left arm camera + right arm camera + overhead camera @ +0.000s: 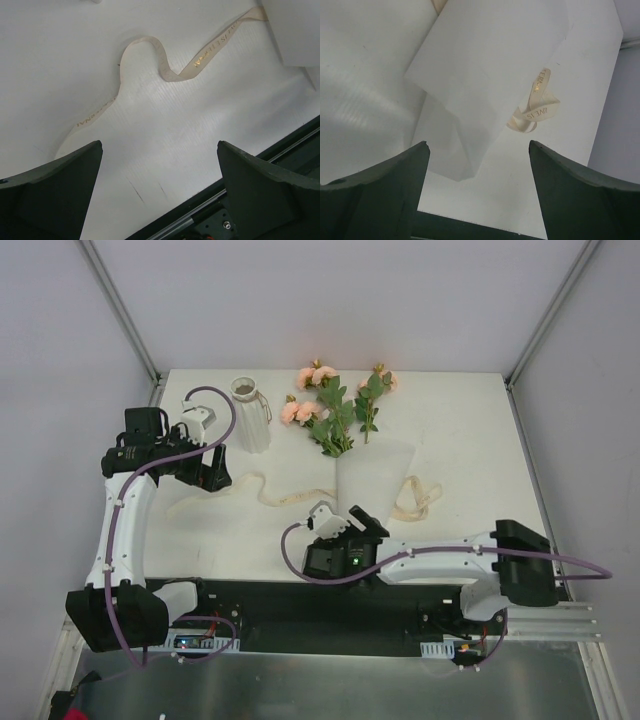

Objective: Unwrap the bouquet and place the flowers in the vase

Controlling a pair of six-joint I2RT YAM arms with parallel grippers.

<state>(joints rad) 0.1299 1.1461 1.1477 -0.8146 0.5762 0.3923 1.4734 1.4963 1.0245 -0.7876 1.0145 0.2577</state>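
Note:
The bouquet's peach-pink flowers (326, 408) lie at the back of the table, their stems in the mouth of the white paper cone (373, 478). One stem (371, 400) lies a little to the right of the bunch. The white ribbed vase (250, 416) stands upright to the left of them. The cream ribbon (288, 496) trails loose across the table. My right gripper (368, 526) is open just short of the cone's pointed end (465, 165), holding nothing. My left gripper (213, 476) is open below the vase, over the ribbon (165, 65).
A looped end of ribbon (534, 111) lies right of the cone. The table's black front rail (240, 190) runs along its near edge. Grey walls close in the table on both sides.

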